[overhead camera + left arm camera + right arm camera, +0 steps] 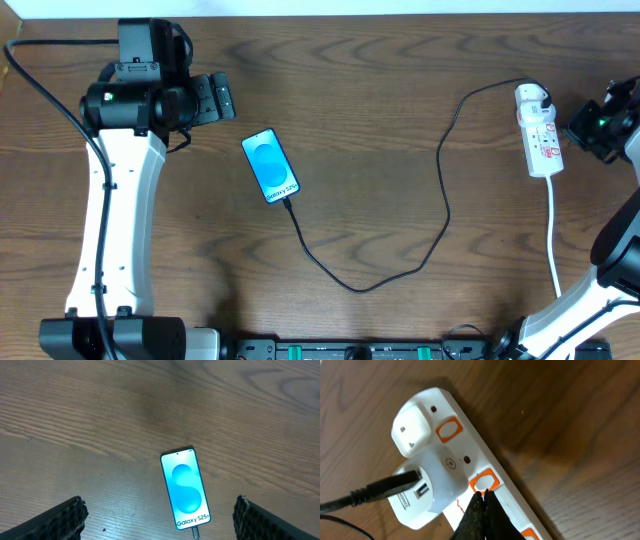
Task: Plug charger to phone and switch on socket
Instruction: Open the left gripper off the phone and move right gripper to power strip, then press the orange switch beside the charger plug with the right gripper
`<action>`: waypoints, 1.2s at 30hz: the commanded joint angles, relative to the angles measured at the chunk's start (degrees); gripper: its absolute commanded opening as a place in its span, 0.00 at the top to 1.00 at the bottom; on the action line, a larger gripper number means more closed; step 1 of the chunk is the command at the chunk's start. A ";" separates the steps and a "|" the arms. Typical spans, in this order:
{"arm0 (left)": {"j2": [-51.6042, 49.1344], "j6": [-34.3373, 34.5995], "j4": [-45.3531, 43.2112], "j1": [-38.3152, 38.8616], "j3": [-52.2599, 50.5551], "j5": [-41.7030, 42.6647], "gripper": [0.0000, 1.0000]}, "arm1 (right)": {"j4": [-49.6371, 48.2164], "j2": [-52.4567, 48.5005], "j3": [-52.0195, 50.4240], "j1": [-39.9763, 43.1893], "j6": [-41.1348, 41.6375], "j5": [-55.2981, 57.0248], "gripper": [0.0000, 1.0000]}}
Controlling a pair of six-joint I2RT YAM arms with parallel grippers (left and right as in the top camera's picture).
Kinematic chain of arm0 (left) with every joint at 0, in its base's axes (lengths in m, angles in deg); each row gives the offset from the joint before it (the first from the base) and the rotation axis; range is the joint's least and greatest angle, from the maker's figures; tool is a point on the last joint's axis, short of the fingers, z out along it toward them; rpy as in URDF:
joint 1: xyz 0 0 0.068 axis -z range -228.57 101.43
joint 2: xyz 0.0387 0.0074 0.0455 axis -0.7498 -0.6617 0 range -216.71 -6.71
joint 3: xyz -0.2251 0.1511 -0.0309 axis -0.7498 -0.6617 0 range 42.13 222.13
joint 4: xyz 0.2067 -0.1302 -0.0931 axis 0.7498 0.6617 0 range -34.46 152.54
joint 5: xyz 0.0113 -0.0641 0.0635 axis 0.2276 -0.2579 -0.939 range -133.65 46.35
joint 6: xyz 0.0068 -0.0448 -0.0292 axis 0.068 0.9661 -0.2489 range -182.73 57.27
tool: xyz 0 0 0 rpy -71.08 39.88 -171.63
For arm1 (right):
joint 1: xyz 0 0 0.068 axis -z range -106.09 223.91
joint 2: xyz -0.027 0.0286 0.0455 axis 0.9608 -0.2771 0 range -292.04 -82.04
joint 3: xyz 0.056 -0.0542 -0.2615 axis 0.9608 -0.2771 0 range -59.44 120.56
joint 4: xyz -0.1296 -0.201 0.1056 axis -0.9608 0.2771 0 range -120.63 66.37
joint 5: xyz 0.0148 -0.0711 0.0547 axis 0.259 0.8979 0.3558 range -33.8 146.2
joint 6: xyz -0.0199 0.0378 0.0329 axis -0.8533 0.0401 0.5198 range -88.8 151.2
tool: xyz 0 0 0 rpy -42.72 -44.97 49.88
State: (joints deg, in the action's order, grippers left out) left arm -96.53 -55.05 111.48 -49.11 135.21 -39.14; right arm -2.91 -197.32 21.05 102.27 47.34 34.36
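Overhead view gives you the phone (270, 166) lying on the table (380, 80), bare wood all round it, the charger (370, 492) plugged into its lower end. The left gripper (222, 98) hangs released just up-left of the phone. Far right of the phone, near the table edge, the right gripper (482, 494), clenched, has its tips at an orange-rimmed switch (485, 481) on the socket (540, 135); contact is unclear, its arm cropped.
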 commanded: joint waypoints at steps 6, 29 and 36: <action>0.96 0.09 0.17 -0.24 -0.11 -0.50 0.05 | -2.03 -4.13 0.46 -0.09 1.62 0.26 0.99; 0.96 0.09 0.17 -0.24 -0.11 -0.50 0.05 | -3.23 -6.14 0.39 -3.74 -2.93 -2.08 0.99; 0.96 0.09 0.17 -0.24 -0.11 -0.50 0.05 | -1.33 -6.67 0.37 -5.18 -1.81 -2.10 0.99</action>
State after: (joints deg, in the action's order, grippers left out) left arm -96.53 -55.05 111.50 -49.11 135.21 -39.14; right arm -6.25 -202.44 22.20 99.87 45.57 35.06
